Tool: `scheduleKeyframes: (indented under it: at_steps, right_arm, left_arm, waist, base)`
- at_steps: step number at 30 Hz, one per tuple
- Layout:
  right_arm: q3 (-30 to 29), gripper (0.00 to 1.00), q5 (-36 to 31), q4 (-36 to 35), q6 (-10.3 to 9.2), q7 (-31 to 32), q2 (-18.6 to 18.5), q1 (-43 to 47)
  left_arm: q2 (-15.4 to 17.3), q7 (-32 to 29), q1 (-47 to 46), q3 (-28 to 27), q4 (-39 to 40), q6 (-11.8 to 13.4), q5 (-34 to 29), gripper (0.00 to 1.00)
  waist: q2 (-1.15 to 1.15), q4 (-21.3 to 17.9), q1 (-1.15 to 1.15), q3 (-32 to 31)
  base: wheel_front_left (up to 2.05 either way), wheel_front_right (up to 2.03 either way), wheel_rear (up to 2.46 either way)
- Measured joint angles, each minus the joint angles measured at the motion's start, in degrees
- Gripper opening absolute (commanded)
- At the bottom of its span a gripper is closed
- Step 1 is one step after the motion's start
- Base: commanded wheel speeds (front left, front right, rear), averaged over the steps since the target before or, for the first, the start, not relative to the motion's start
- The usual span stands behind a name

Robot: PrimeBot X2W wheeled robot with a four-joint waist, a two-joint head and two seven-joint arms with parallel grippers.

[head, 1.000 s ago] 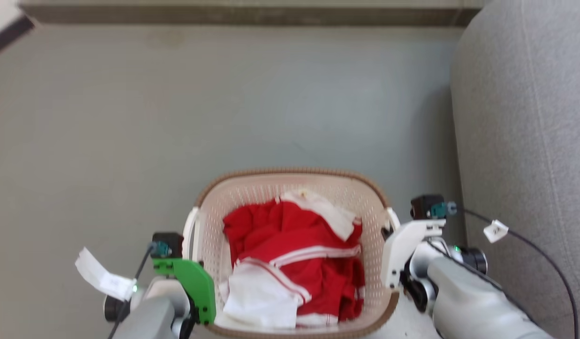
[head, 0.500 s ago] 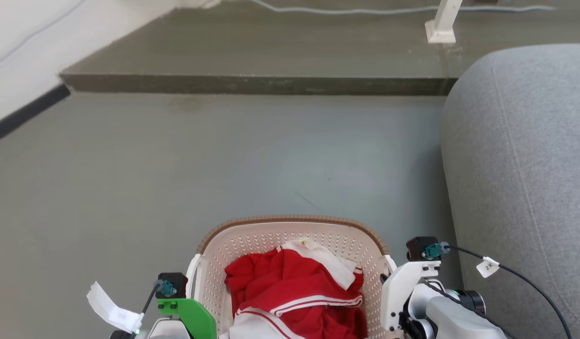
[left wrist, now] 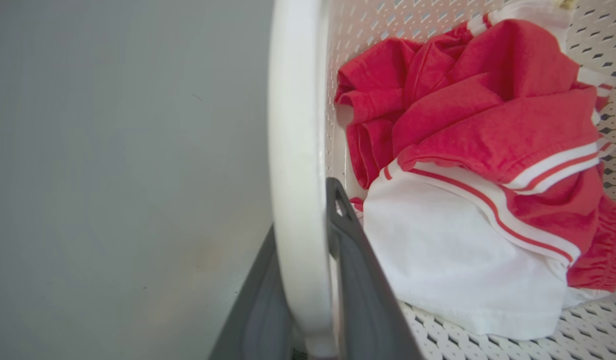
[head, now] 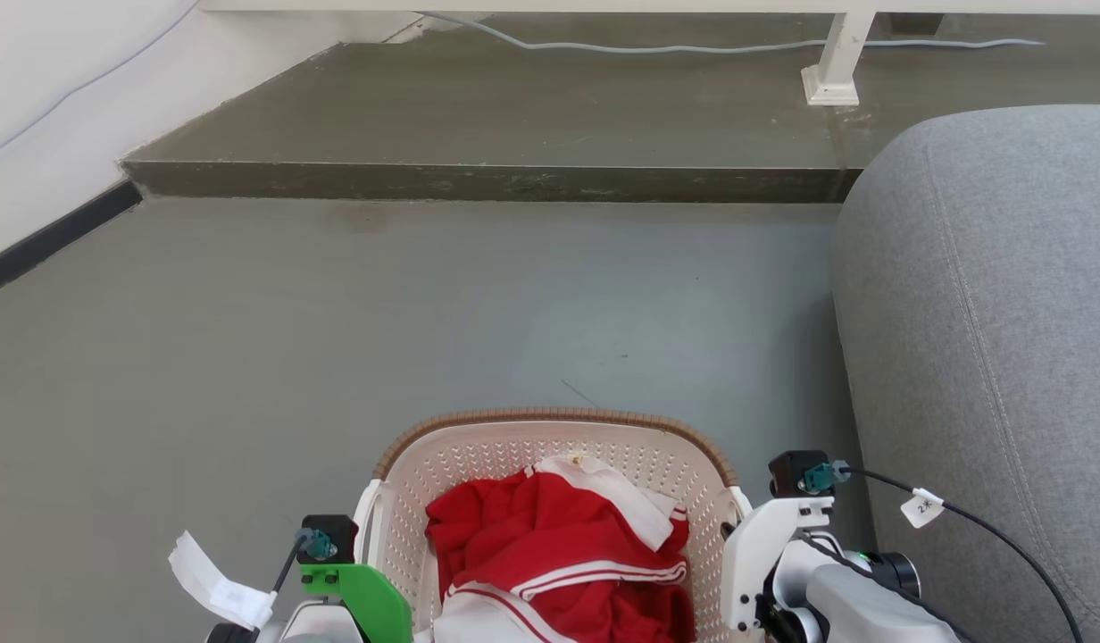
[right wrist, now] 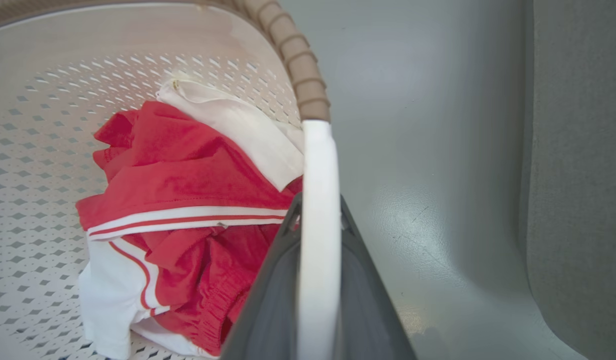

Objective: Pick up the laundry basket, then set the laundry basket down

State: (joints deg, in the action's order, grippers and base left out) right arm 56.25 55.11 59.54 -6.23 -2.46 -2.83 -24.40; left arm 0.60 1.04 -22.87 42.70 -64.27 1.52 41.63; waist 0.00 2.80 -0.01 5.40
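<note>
Fingers [left wrist: 358, 280] of the left gripper [left wrist: 304, 220] are pinched around the white loop handle [left wrist: 295, 150] on the left side of the laundry basket [head: 550, 417], one dark finger on each side of it. Same deal on the right: the right gripper [right wrist: 318, 205] is clamped on the other handle [right wrist: 318, 175], which sits squeezed right between its two fingers.

Basket itself is a cream-white plastic thing, rounded-rectangular, walls and bottom full of little diamond-shaped holes, with a brown woven-look rim running round the top. It's got a bundle of clothes [head: 559, 554] inside, red with white stripes plus some plain white fabric, bunched up on the bottom.

It sits at the near edge of the head view, right between the two arms, over the grey floor [head: 425, 313]. A grey sofa [head: 1005, 313] is just to its right, and a low step [head: 479, 183] runs across at the far side. Can't tell if the basket's bottom is touching the floor or not.
</note>
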Motion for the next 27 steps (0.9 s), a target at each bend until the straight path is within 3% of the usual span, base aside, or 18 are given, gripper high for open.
scheduleKeyframes:
  at_steps: [27]
  right_arm:
    - [2.60, 0.00, 2.45, -0.23, -0.87, -0.03, -0.33, -0.58]
  left_arm:
    - [0.14, -0.07, 0.02, 1.89, 0.32, 1.18, 1.92, 0.00]
  waist:
    - [0.00, -0.16, 0.00, 1.28]
  base:
    - [0.00, 0.00, 0.00]
